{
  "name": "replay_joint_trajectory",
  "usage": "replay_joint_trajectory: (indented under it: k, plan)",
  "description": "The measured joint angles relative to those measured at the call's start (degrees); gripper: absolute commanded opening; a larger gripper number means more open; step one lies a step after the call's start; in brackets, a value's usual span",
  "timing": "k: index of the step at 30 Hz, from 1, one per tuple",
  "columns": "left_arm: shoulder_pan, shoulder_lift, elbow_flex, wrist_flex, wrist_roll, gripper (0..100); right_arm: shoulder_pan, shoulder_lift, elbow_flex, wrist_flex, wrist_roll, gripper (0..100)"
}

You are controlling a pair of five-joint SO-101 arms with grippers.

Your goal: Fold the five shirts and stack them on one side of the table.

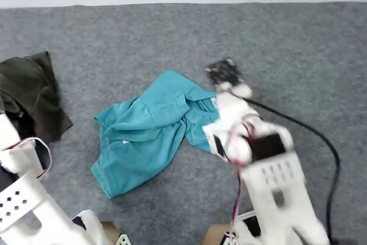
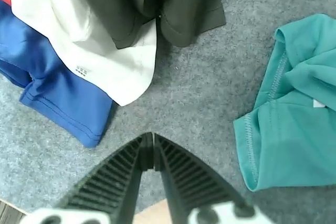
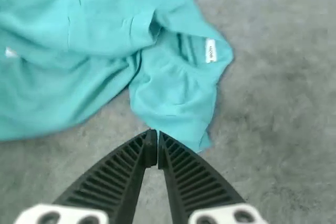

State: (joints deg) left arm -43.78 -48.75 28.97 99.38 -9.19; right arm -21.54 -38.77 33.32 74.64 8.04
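- High view, far left: a dark olive shirt [image 1: 28, 93] is seen heaped at the counter [image 1: 287, 44] edge. In the left wrist view it lies on top of a white shirt [image 2: 100, 40], which overlaps a blue shirt [image 2: 58, 90]. The pile is loose, not folded flat.
- Left tool [image 2: 153, 153]: the jaws are pressed together on nothing and are held above bare counter, between the pile and the teal shirt.
- Centre: the teal shirt [image 1: 146, 133] is noted lying crumpled and partly doubled over itself, well apart from the pile. A stitched hem corner is turned toward the left tool.
- Right tool [image 3: 153, 148]: the jaws are together and empty, just off the collar end, where a neck label is visible.
- A black cable [image 1: 321, 142] is seen trailing behind the right arm.
- Handling, judged: the fabric is expected to be light, soft and limp, sagging from any single pinch and dragging on the rough grey surface.
- Hold, judged: seamed edges are preferred, the hem corner for the left tool and the collar or shoulder seam for the right, so that only one layer is pinched and the shirt can be spread flat.
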Motion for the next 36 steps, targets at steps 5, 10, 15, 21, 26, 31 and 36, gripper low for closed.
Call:
replay_joint_trajectory:
  k: [5, 10, 15, 21, 26, 31, 36]
  plan:
    - [0.00, 0.00, 0.00, 0.00, 0.00, 1, -0.62, 16.09, -7.30, -1.85, 15.03, 1.5]
    - [0.00, 0.00, 0.00, 0.00, 0.00, 1, -2.55, 30.59, -17.49, -1.05, 22.42, 10.2]
    - [0.00, 0.00, 0.00, 0.00, 0.00, 1, -6.42, 42.99, -28.04, 3.69, 27.78, 37.8]
    - [0.00, 0.00, 0.00, 0.00, 0.00, 1, -9.93, 53.27, -37.45, 6.51, 29.01, 39.0]
    - [0.00, 0.00, 0.00, -0.09, 0.00, 1, -12.22, 60.13, -43.25, 6.33, 31.21, 36.6]
    - [0.00, 0.00, 0.00, -0.09, 0.00, 1, -12.66, 68.22, -49.76, 6.42, 31.47, 25.5]
    - [0.00, 0.00, 0.00, -0.09, 0.00, 1, -11.78, 73.23, -58.55, 6.68, 31.47, 5.8]
